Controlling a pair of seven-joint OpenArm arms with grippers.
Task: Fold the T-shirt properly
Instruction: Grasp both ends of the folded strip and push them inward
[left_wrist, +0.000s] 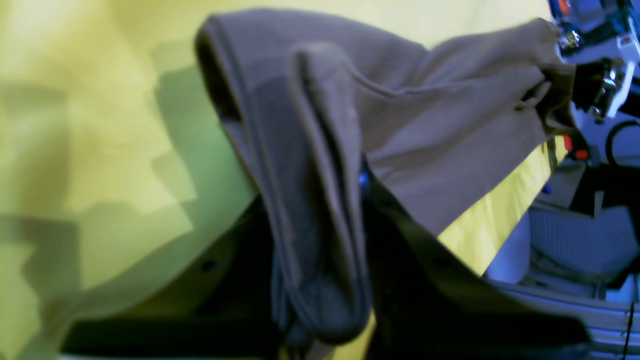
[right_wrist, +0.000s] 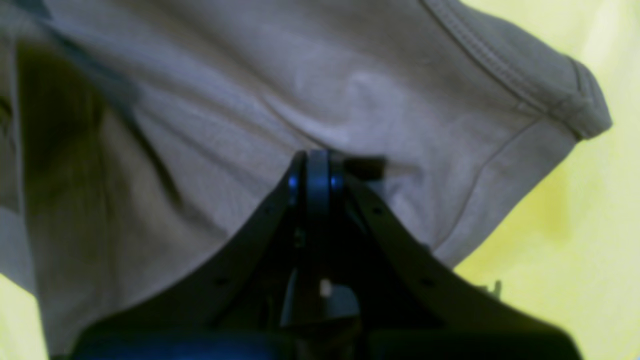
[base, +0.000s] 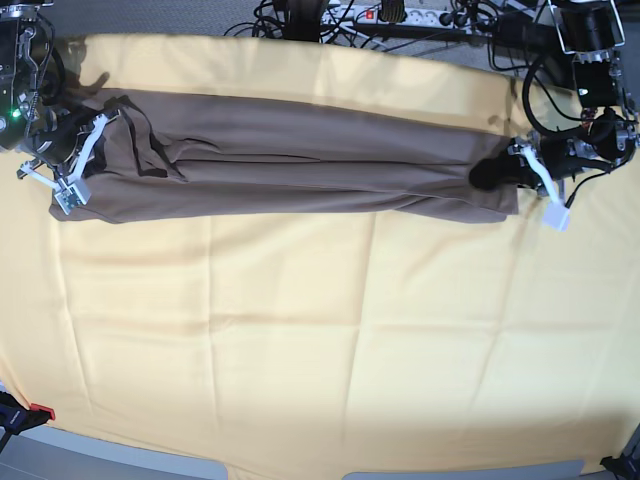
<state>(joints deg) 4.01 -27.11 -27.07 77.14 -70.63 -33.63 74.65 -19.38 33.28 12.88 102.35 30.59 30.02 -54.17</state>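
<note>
Two grippers pinch opposite ends of the T-shirt (base: 300, 165): the right gripper (right_wrist: 320, 172) is pressed together on fabric near a sleeve, and the left gripper (left_wrist: 362, 182) clamps a bunched end. The shirt stretches as a long narrow band along the far edge of the yellow cloth (base: 320, 350) covering the worktop. Lengthwise folding looks done; the crosswise folds are still to do.

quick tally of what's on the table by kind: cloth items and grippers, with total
T-shirt, taupe, stretched in a long band: 1
Yellow cloth under it: 1
Grippers: 2, the left gripper and the right gripper, one at each end of the shirt, both shut on fabric
Total: 4
</note>
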